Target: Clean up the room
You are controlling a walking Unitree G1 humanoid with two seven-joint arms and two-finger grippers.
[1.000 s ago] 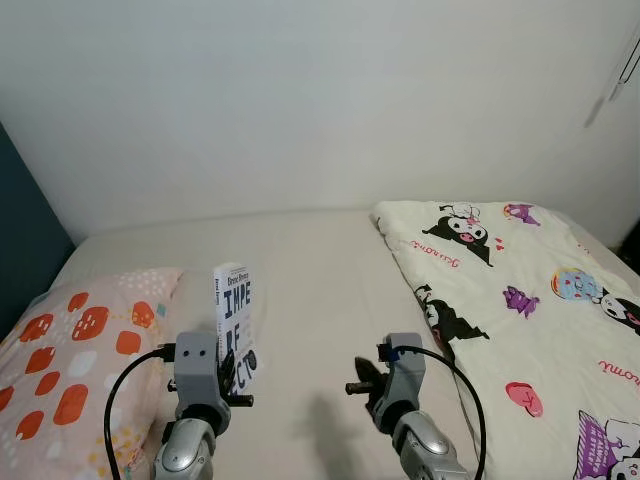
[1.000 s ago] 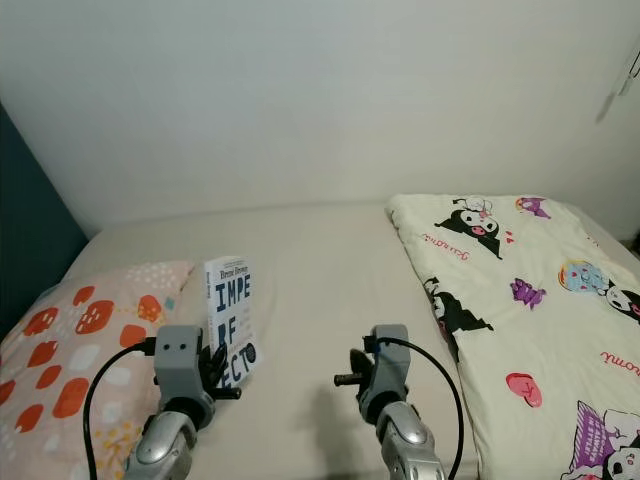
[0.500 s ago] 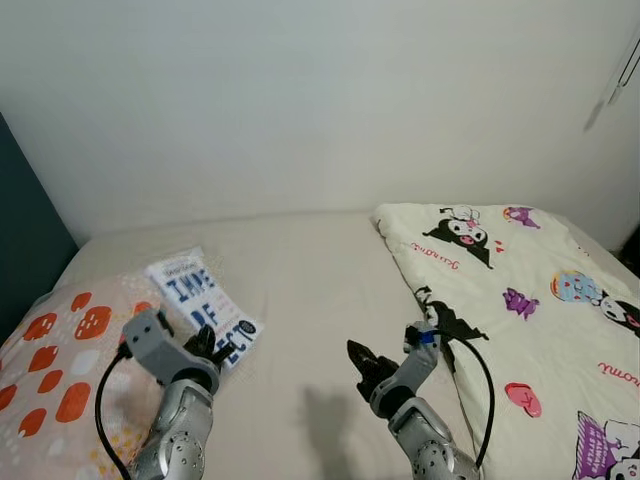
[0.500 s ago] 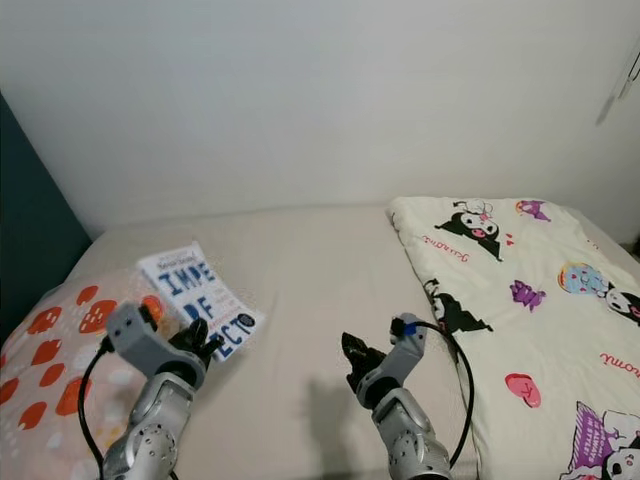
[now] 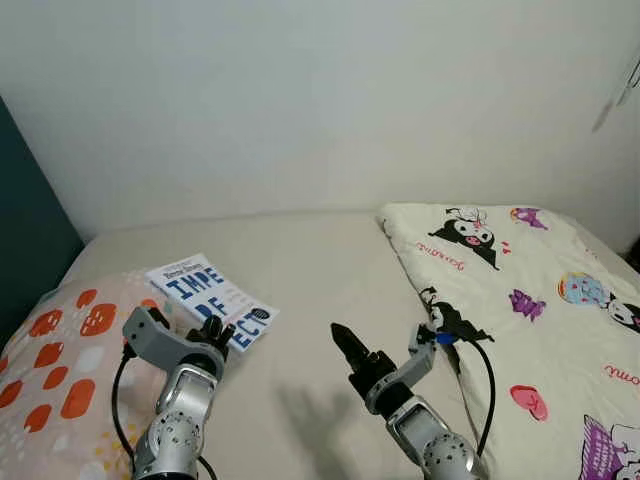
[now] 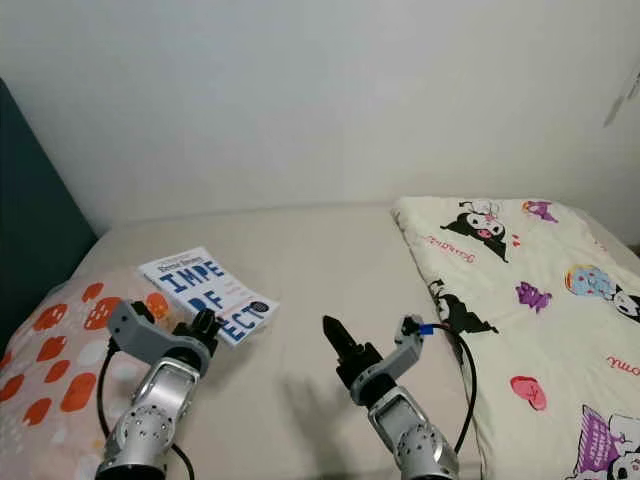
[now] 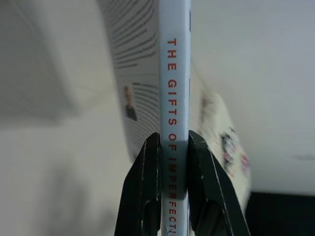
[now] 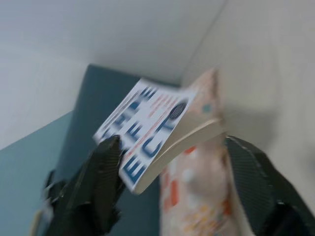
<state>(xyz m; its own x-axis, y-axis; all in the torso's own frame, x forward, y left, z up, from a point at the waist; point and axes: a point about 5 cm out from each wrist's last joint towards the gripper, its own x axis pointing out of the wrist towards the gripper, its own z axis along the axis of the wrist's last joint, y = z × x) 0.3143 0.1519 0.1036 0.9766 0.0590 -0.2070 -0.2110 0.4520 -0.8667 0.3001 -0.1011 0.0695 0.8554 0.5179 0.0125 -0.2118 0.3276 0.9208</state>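
A white book (image 5: 208, 298) with big blue letters tilts well above the bed sheet (image 5: 310, 260), beside a pillow (image 5: 55, 375) with orange spots. My left gripper (image 5: 214, 334) is shut on the book's near edge; the left wrist view shows its black fingers (image 7: 147, 177) pinching the pale spine (image 7: 173, 98) with red lettering. My right gripper (image 5: 348, 346) hovers over the middle of the bed, to the right of the book, open and holding nothing. In the right wrist view its fingers (image 8: 101, 182) stand wide apart, with the book (image 8: 147, 123) beyond them.
A cream blanket (image 5: 520, 290) with cartoon prints covers the right half of the bed. A dark teal panel (image 5: 25, 240) rises at the left and a white wall (image 5: 320, 100) stands behind.
My left gripper has tipped the book from upright to leaning toward the pillow. The right gripper has turned its fingers up and to the left, toward the book.
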